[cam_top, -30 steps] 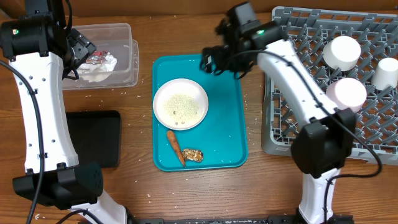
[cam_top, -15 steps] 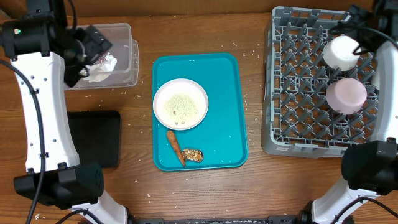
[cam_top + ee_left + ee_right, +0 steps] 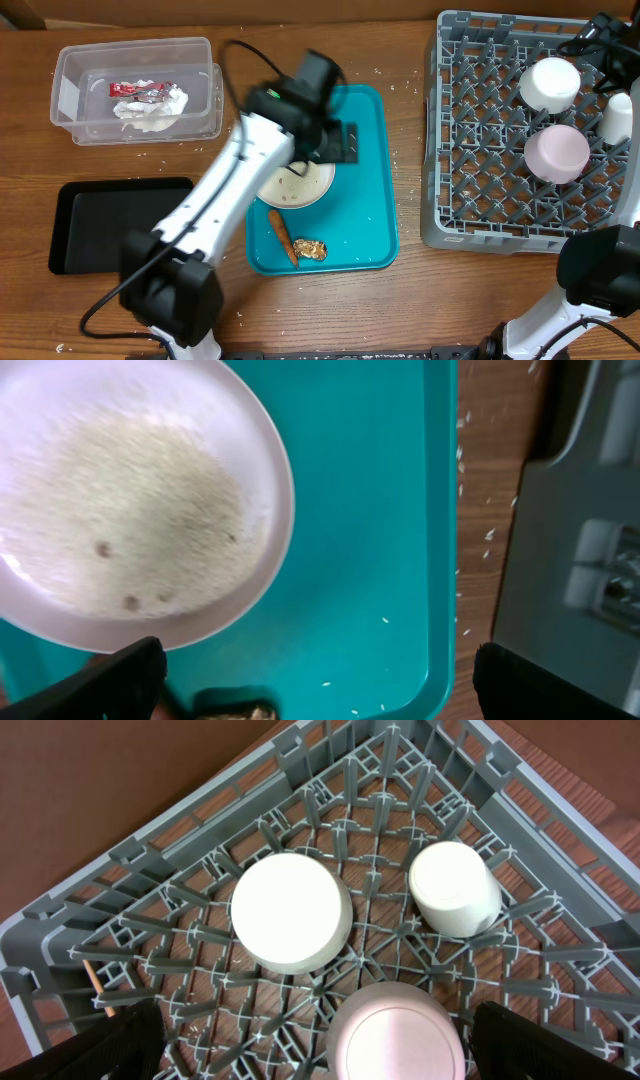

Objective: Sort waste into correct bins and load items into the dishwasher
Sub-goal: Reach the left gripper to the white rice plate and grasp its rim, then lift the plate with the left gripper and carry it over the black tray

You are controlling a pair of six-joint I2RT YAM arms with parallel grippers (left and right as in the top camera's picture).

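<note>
The left gripper [image 3: 315, 655] hangs over the teal plastic tray [image 3: 380, 510], fingers spread wide with nothing between them. It is near the round white plate [image 3: 130, 510], which is dusted with white rice grains [image 3: 120, 520]. Toward the tray's front edge lie the thin orange-brown sausage-like stick [image 3: 281, 236] and the small brown food lump [image 3: 310, 248], just beside each other. The red-and-silver wrapper [image 3: 135, 89] and crumpled white napkins [image 3: 152, 110] sit inside the clear rectangular plastic tub [image 3: 195, 85]. The flat black rectangular tray [image 3: 120, 225] lies on the wooden counter [image 3: 420, 300] near the tub. The right gripper [image 3: 318, 1008], fingers also spread and empty, hovers above the large square grey plastic dish rack [image 3: 150, 860]. The pale green-white bowl [image 3: 290, 910], white cup [image 3: 455, 888] and pale pink small bowl [image 3: 395, 1030] rest mouth-down in the rack.
</note>
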